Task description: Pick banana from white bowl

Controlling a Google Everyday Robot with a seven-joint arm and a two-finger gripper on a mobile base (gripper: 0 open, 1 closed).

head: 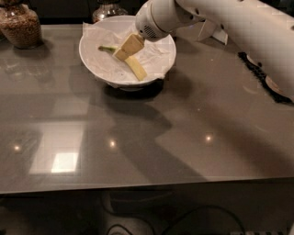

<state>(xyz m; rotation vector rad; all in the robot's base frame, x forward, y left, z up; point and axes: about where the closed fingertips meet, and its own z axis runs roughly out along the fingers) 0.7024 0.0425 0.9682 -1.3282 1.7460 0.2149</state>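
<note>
- Grey, glossy table (138, 151) fills most of the frame, with light spots mirrored in its lower half
- White bowl (82, 53) stands on it at upper centre, lined with crumpled white paper
- The banana (137, 69) lies inside the bowl on the paper; its greenish stem points to the upper left
- The gripper (125, 50), tan-tipped, is down in the bowl, over the banana's middle; whether it is open or clamped cannot be told
- The white arm (239, 27) slants in from the upper right
- A glass jar (20, 25) of brown contents stands at upper left; a second jar (106, 10) sits behind the bowl
</note>
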